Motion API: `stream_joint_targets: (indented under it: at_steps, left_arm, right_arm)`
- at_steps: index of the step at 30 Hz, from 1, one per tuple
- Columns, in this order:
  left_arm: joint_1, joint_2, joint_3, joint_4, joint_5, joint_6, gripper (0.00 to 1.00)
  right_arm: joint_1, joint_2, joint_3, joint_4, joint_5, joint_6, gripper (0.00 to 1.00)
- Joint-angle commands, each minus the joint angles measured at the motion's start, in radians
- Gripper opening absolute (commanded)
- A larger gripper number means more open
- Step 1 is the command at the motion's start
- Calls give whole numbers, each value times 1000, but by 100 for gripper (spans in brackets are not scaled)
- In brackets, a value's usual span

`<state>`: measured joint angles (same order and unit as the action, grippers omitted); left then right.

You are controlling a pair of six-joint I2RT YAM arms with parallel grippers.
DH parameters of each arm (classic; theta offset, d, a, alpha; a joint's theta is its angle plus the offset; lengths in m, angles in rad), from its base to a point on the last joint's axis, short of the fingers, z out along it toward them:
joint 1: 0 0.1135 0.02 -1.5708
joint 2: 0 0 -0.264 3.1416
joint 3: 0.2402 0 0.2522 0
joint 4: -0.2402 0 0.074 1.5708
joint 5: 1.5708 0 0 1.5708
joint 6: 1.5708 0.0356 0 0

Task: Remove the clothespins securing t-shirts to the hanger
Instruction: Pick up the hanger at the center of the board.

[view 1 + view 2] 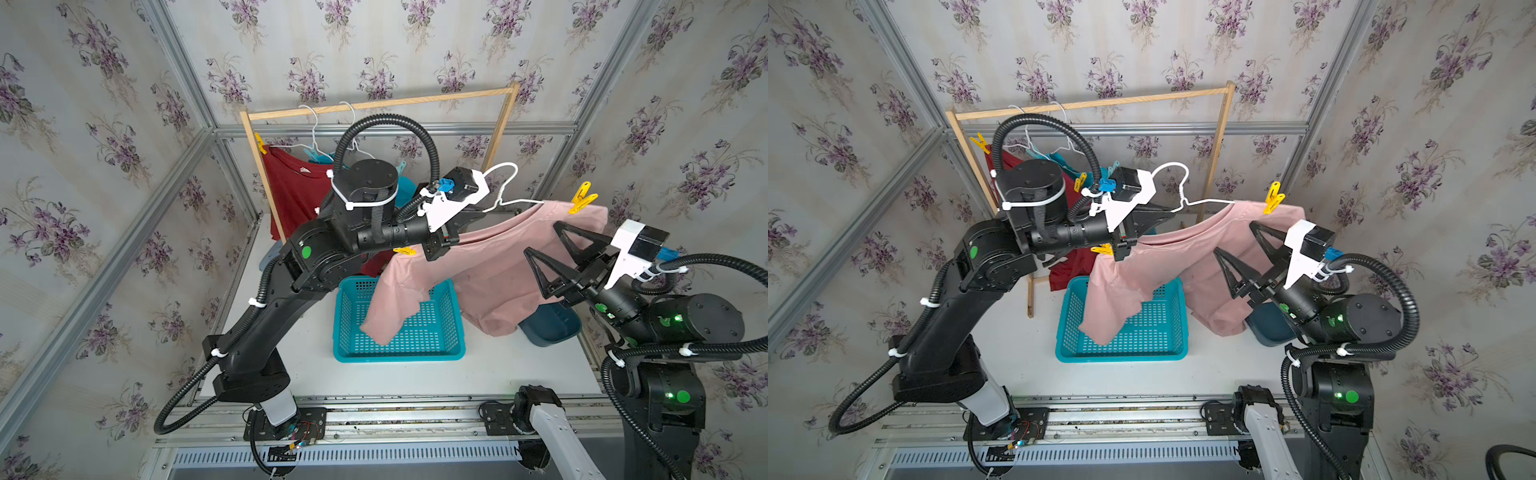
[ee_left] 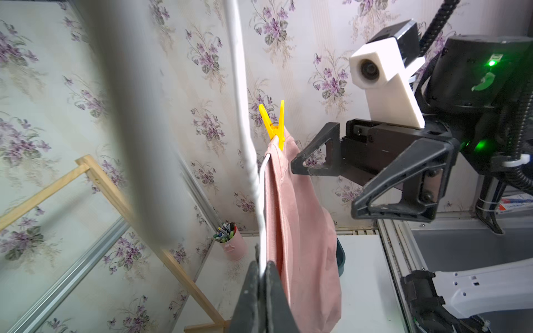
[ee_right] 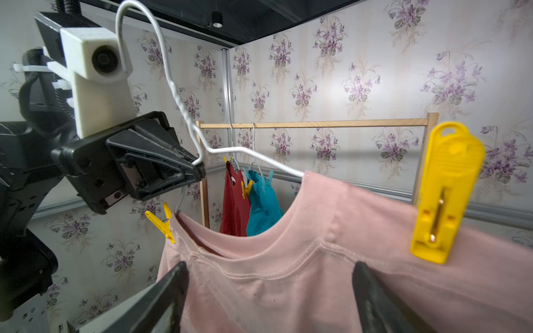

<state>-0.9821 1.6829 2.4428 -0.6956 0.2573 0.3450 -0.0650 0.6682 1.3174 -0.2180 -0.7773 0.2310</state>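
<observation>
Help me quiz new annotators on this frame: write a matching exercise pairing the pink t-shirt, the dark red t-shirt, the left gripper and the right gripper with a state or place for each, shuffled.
Column 1
1. pink t-shirt
2. dark red t-shirt
3. left gripper
4. right gripper

Column 2
A. open, holding nothing
B. hangs on the wooden rack
C. shut on the white hanger
D. pegged with yellow clothespins to a hanger that is off the rack

Pairs: 1-D, 2-B, 3-C, 4-A
</observation>
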Motion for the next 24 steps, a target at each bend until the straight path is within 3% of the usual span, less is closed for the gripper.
stream_joint_targets:
  at_steps: [1,12,24]
  left_arm:
    - [0,-41,-1,82,-37,-44,0]
    - [2,-93,95,193,-172,-54,0]
    - [2,-192,100,232,-288,17,0]
  right_arm:
    - [13,22,40,52,-40,38,88]
    - [43,84,166,130,-98,103,89]
    - [44,100,77,143,-92,103,89]
